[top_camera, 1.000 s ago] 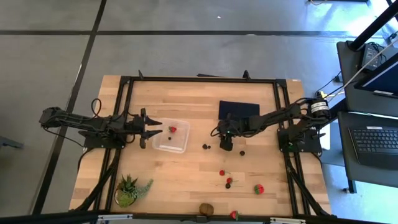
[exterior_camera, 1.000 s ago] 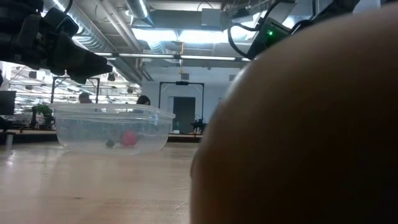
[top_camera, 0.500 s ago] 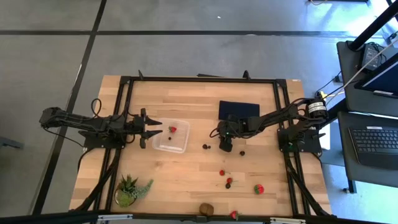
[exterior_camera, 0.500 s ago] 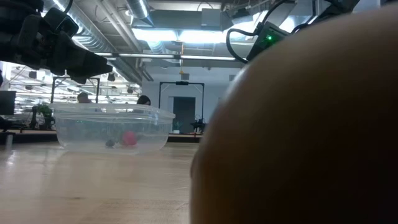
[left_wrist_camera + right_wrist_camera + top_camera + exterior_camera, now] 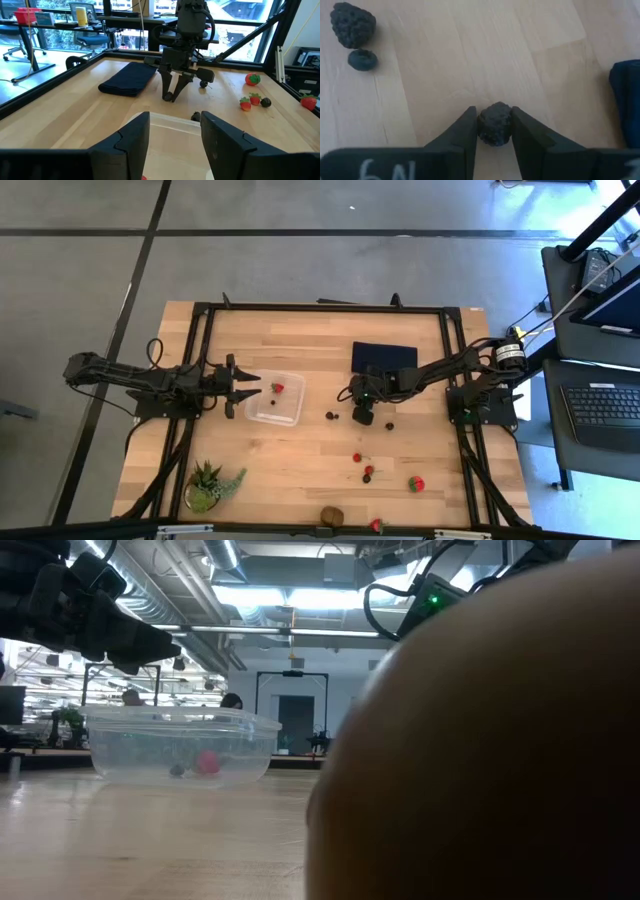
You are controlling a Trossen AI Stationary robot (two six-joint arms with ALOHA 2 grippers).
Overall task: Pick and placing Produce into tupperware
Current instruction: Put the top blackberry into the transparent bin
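Note:
The clear tupperware (image 5: 276, 399) sits left of the table's middle, holding a red strawberry (image 5: 278, 388) and a small dark berry (image 5: 177, 770). My left gripper (image 5: 246, 390) hovers open over its left rim (image 5: 170, 122). My right gripper (image 5: 362, 416) points down near the table's middle, shut on a bumpy dark berry (image 5: 495, 123). Two more dark berries (image 5: 353, 22) (image 5: 362, 59) lie close by on the wood, and another (image 5: 390, 422) to the right. Strawberries (image 5: 357, 457) (image 5: 415, 483) (image 5: 377, 525) and the brown kiwi (image 5: 331, 515) lie toward the near edge. My right gripper pinches the dark berry by its two opposite sides (image 5: 481, 125) between the two fingers (image 5: 465, 131). It comes from above, pointing down. The berry sits at the wooden table top; whether it is lifted clear cannot be told.
A folded dark blue cloth (image 5: 383, 357) lies just beyond my right gripper. A spiky potted plant (image 5: 210, 485) stands at the near left corner. In the low view the kiwi (image 5: 480, 750) fills the right side. Two dark berries lie between the tupperware and my right gripper.
My right arm has sunk a little toward the table. My left arm and the produce have kept still.

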